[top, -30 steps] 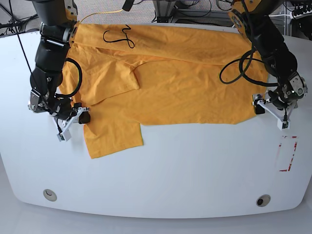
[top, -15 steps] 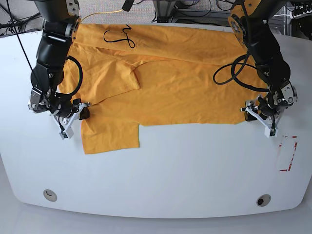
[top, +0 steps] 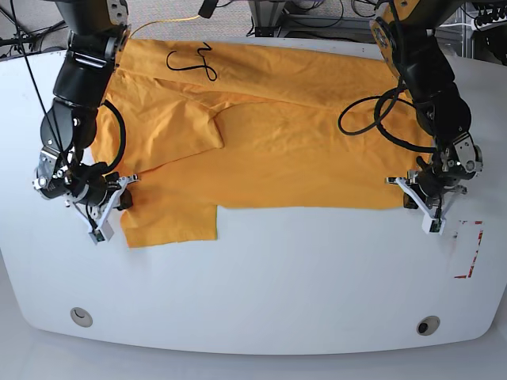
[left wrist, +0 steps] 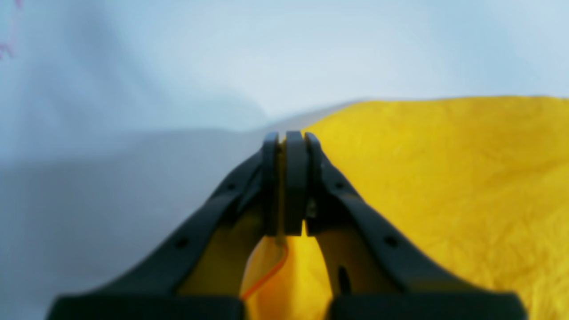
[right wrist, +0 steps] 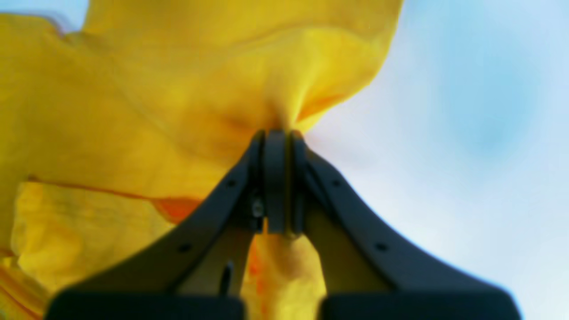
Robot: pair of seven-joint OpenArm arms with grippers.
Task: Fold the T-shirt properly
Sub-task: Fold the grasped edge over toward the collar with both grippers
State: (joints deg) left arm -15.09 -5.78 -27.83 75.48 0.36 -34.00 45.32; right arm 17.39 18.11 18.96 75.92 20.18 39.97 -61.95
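We see the T-shirt (top: 269, 142) spread across the upper half of the white table (top: 301, 277). Both arms have dragged its lower edge outward since a second ago, so the hem lies straighter and flatter, ready for folding. Left gripper (top: 415, 192), right of frame, is clamped on the cloth corner; right gripper (top: 117, 195), left of frame, pinches the sleeve. No containers in view.
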